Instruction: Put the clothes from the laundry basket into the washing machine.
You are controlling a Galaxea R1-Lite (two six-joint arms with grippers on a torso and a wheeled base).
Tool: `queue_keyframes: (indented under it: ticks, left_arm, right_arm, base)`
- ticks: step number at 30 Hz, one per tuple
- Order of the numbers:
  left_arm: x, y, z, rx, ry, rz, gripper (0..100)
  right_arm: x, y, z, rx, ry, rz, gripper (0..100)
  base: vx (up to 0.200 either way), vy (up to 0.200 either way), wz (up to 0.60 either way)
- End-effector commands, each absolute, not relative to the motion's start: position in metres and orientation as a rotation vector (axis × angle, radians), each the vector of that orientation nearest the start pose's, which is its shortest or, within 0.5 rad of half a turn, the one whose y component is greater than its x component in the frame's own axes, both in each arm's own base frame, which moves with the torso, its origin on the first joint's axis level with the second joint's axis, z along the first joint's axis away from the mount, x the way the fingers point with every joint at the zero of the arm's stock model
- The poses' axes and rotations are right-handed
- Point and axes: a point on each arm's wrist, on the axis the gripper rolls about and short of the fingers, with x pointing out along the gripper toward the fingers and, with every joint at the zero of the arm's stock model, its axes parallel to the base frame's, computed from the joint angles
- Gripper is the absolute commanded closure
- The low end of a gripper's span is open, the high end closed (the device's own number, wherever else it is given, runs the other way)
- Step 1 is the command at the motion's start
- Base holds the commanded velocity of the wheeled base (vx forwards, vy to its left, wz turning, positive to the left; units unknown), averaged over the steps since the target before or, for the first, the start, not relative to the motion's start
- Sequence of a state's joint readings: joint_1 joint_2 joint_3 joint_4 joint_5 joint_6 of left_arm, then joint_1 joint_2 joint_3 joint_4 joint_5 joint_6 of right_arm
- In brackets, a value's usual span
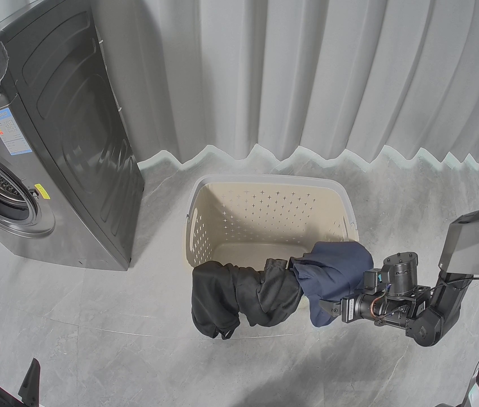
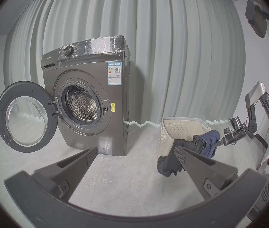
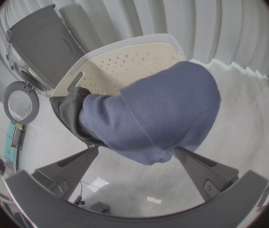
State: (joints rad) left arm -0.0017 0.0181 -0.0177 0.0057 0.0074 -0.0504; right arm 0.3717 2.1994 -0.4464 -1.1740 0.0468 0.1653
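Note:
The beige laundry basket stands on the floor to the right of the grey washing machine. A dark grey garment and a blue garment hang over the basket's near rim. My right gripper is at the blue garment, open, with the cloth's lower edge bulging between its spread fingertips. My left gripper is low at the near left, open and holding nothing, facing the machine's drum. The round door is swung open.
White curtains hang close behind the basket and machine. Bare grey floor lies between the machine and the basket. Small light reflections lie on the floor under the right arm.

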Motion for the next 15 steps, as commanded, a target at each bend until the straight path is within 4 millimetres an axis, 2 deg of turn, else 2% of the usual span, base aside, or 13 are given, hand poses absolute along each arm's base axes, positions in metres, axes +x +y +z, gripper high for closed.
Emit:
queue_keyframes:
  ticks: [1,9,10,15]
  left_arm:
    - [-0.0227,0.0002,0.0758,-0.051,0.008,0.006,0]
    - [-0.0227,0.0002,0.0758,-0.051,0.008,0.006,0]
    - [-0.0227,0.0002,0.0758,-0.051,0.008,0.006,0]
    - [-0.0227,0.0002,0.0758,-0.051,0.008,0.006,0]
  right_arm:
    - [0.2880,0.1112,-0.0023,0.066,0.606,0.351,0]
    - [0.2924,0.1124,0.0002,0.073,0.577,0.352,0]
    - [0.2938,0.1129,0.0015,0.075,0.570,0.355,100]
    - [0.2925,0.1145,0.0017,0.075,0.571,0.360,100]
  base:
    - [0.000,0.000,0.00]
    - [0.000,0.000,0.00]
    - [0.000,0.000,0.00]
    - [0.000,0.000,0.00]
